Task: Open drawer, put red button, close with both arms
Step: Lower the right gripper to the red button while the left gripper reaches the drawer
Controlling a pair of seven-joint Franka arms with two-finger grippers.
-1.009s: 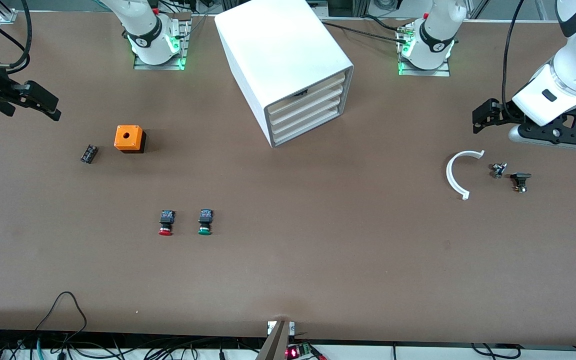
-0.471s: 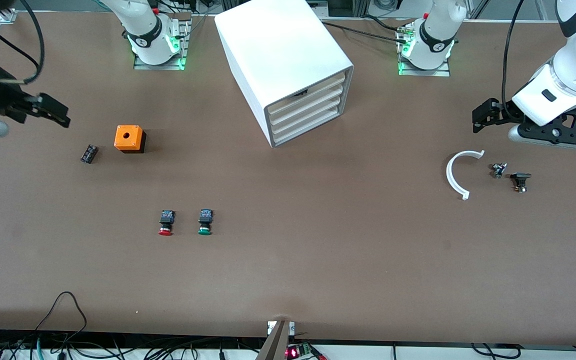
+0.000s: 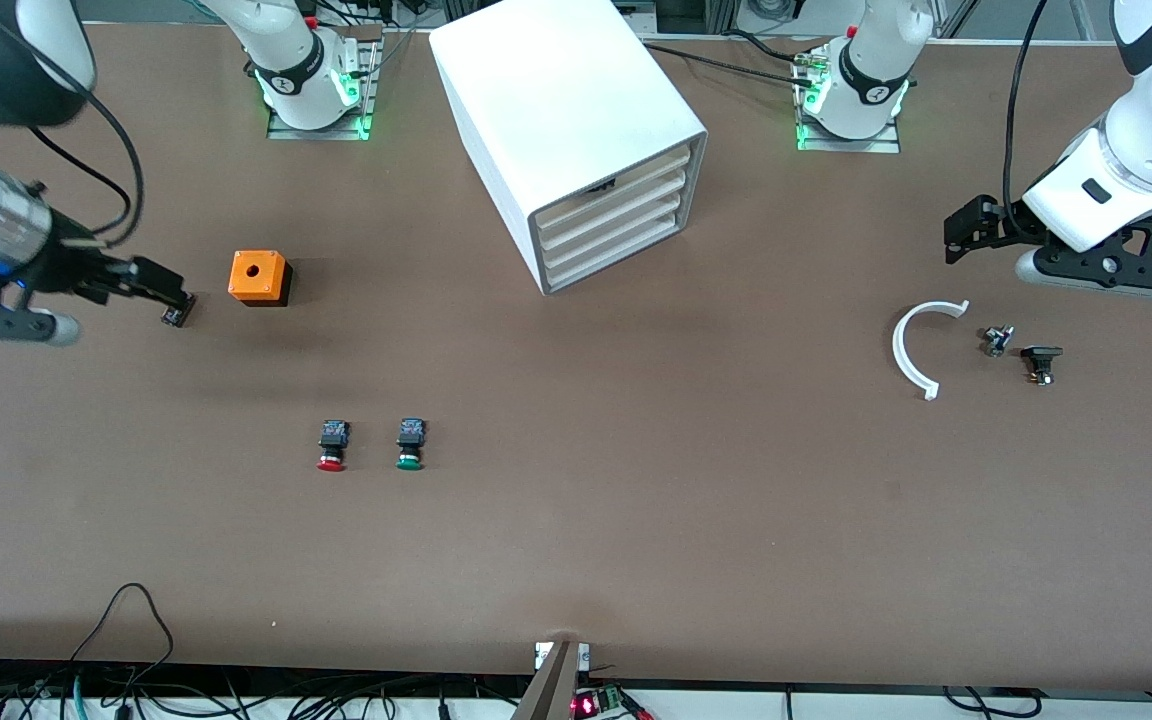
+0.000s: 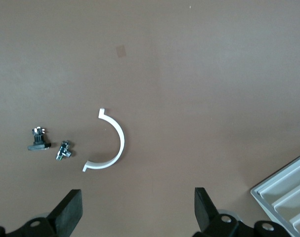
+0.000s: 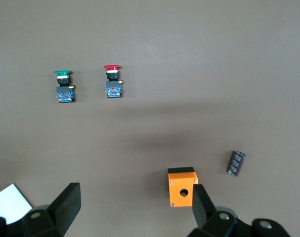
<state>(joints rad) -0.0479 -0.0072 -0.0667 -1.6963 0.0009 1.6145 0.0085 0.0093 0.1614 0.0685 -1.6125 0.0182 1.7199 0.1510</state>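
Observation:
The white cabinet (image 3: 576,110) stands at the middle of the table's robot side, all four drawers shut. The drawer (image 3: 614,206) is its second-highest cream front. The red button (image 3: 332,447) lies on its side nearer the front camera, beside a green-capped one (image 3: 409,446); both show in the right wrist view, red (image 5: 112,83) and green (image 5: 64,86). My right gripper (image 3: 166,288) is open and empty, over the table by the orange box; its jaws (image 5: 135,200) stand wide. My left gripper (image 3: 961,232) is open and empty (image 4: 139,202) over the left arm's end of the table.
An orange box (image 3: 258,276) with a round hole and a small black cylinder (image 3: 177,316) lie near the right gripper. A white arc (image 3: 911,350) and two small metal parts (image 3: 998,340) (image 3: 1041,360) lie under the left gripper. Cables hang along the front edge.
My right arm has swung in from the table's end toward the black cylinder and orange box. The left arm has not moved. Nothing on the table has shifted.

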